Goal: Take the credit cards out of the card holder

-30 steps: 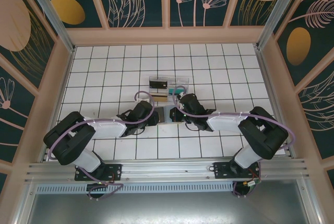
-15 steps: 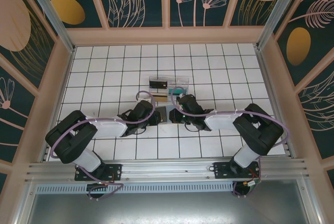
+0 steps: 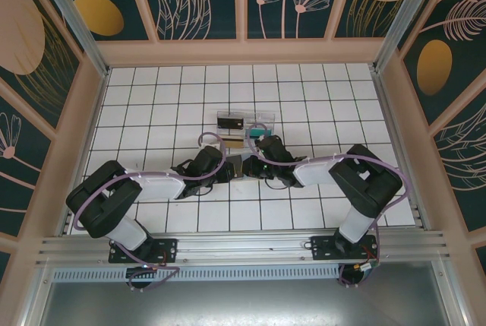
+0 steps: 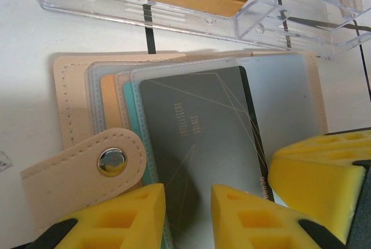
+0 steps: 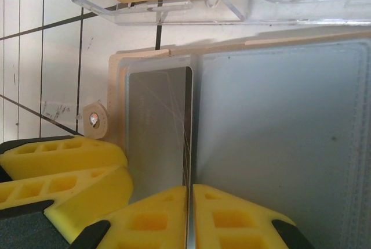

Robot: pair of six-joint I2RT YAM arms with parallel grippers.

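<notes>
Top view: I see the card holder (image 3: 236, 165) open on the desk (image 3: 152, 113) between left tool (image 3: 226, 168) and right tool (image 3: 250, 166); left wrist: tan outside, left tool narrowly parted; right wrist: right tool pinching a grey credit card (image 5: 156, 127).

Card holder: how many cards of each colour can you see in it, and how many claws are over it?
Dark grey card: 1
Teal card, edge showing: 1
Orange card, edge showing: 1
Claws, left claw and right claw: 2
Total: 3 cards and 2 claws, 5 things. A pale layer between orange and teal is too hidden to count.
</notes>
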